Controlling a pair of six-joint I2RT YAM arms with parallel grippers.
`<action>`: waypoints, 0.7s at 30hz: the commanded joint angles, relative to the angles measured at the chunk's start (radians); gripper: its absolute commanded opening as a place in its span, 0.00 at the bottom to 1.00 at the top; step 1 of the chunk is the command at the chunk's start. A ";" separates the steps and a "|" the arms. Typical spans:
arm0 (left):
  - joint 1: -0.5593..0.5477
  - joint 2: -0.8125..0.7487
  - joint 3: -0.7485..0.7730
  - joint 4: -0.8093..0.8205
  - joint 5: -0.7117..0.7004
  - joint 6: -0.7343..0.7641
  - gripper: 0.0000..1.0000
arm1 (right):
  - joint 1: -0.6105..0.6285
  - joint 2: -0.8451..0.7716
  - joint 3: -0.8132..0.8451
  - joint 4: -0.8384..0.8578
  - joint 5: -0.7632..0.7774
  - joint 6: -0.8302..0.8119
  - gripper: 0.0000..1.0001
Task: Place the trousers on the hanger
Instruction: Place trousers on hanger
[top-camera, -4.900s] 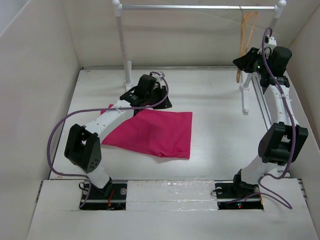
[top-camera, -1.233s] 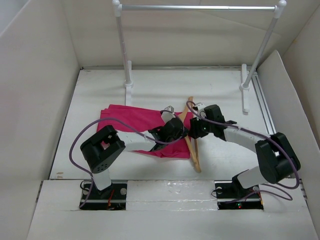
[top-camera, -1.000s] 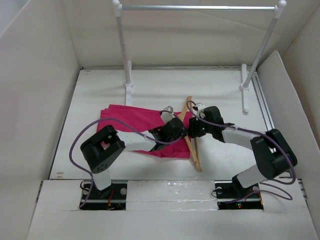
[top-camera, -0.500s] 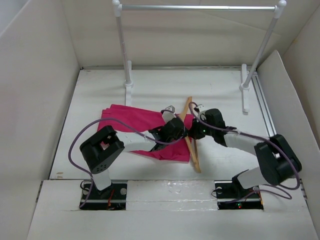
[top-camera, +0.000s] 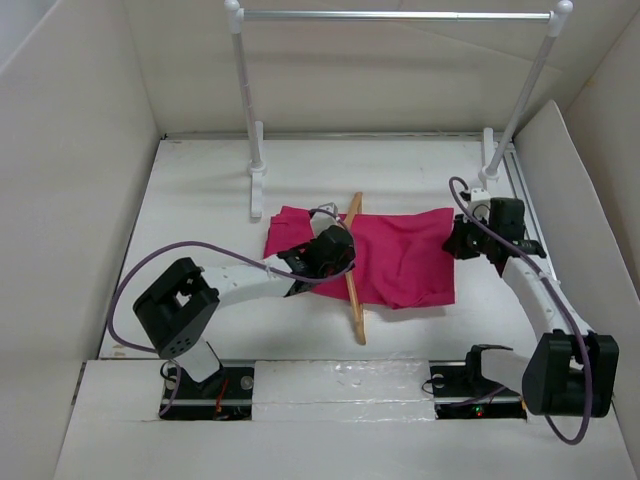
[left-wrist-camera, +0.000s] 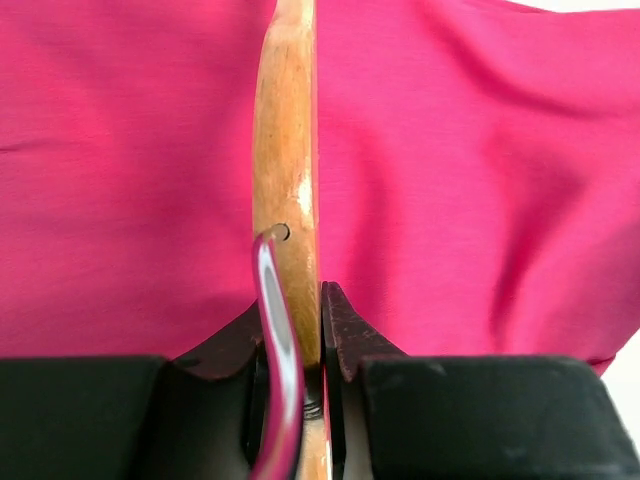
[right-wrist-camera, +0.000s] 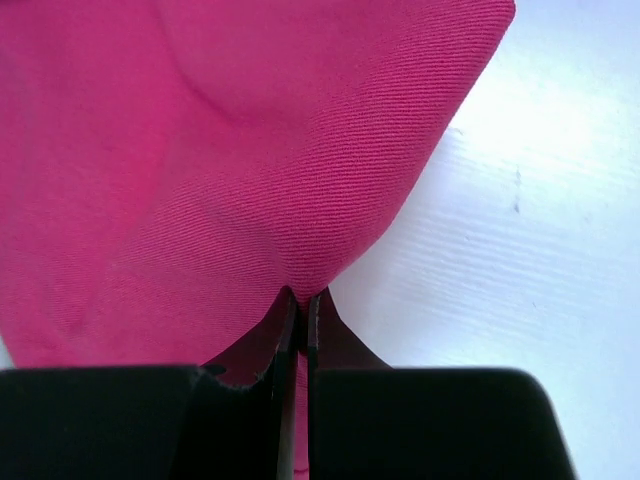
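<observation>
Progress: about midway, we'd say. The trousers (top-camera: 400, 262) lie on the worktop (top-camera: 200, 200), right end held up, with cloth on both sides of the hanger (top-camera: 352, 290). We can't tell if they're over its bar.
Left claw (left-wrist-camera: 320, 300): clamped narrow on the hanger.
Right claw (right-wrist-camera: 300, 300): nipped onto the trousers' right edge.
Left to do: getting them properly draped.
Containers: none we can see.

The hanger (top-camera: 358, 320) lies across the spread-out pink trousers (top-camera: 405, 262).
</observation>
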 joint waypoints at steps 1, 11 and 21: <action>0.015 -0.050 -0.036 -0.134 -0.075 0.088 0.00 | -0.071 0.027 0.018 -0.057 -0.041 -0.106 0.00; 0.005 -0.064 0.000 -0.079 -0.019 0.116 0.00 | -0.118 0.153 0.010 0.039 -0.089 -0.107 0.00; -0.023 -0.029 0.130 -0.094 -0.009 0.105 0.00 | -0.014 0.178 -0.018 0.084 -0.081 -0.054 0.04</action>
